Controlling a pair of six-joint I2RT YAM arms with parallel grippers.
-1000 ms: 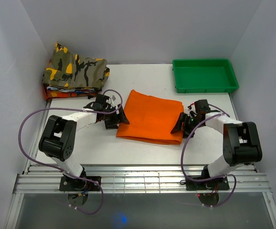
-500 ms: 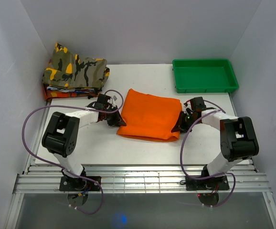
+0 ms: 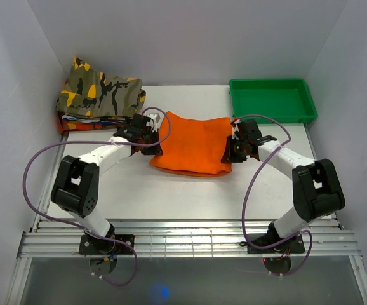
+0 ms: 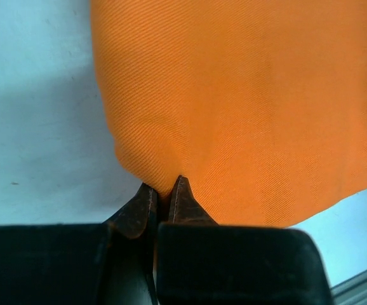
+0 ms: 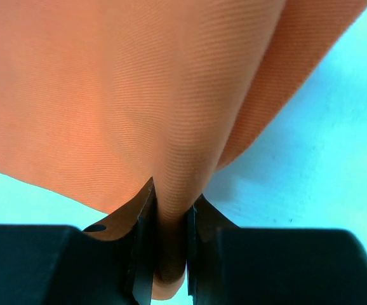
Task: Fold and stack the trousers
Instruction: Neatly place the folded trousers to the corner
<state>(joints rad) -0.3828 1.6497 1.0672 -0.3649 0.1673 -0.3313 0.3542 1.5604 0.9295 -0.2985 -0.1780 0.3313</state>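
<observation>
The folded bright-orange trousers [image 3: 193, 146] hang a little off the white table [image 3: 171, 190], held at both side edges. My left gripper [image 3: 153, 141] is shut on their left edge; in the left wrist view the fingertips [image 4: 146, 198] pinch the orange cloth [image 4: 234, 101]. On the right edge my right gripper [image 3: 230, 151] is shut too. The right wrist view shows a thick fold of the trousers [image 5: 139, 95] squeezed between the fingers [image 5: 144, 210]. The middle sags between the two grips.
A stack of folded garments with a camouflage one [image 3: 100, 95] on top sits at the back left corner. A green tray [image 3: 272, 100] stands at the back right. White walls close in on three sides.
Both grippers have shut on the trousers' side edges and lifted them, carrying the bundle toward the back of the table. The cloth now bunches and sags between them.
</observation>
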